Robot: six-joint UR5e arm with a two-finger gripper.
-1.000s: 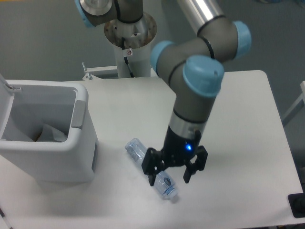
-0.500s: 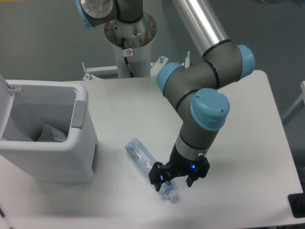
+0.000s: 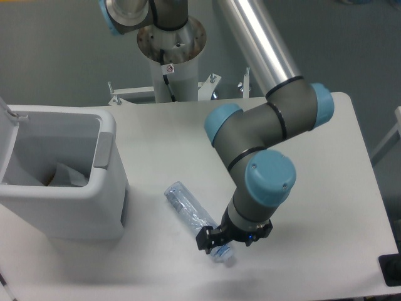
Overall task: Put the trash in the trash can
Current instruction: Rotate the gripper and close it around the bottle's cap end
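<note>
Gripper (image 3: 220, 241) hovers at the bottom centre of the frame, still well above the cap end of the bottle (image 3: 191, 214), with the wrist above hiding most of the fingers. One dark finger shows on the left side of the bottle's lower end; the other shows on the right, so the fingers stand apart and have not come together on the plastic.

From the gripper, the bottle runs away toward the upper left, lying flat on the table (image 3: 326, 188), its long axis a diagonal from lower right to upper left. Its far, rounded end points roughly at the trash can (image 3: 103, 188), which stands at the left of the frame with its lid (image 3: 5, 135) swung open. A whitish sheet (image 3: 66, 175) already lies inside.

Judging from this, the grasp falls near one end, not mid-body, so the bottle may droop when lifted.
</note>
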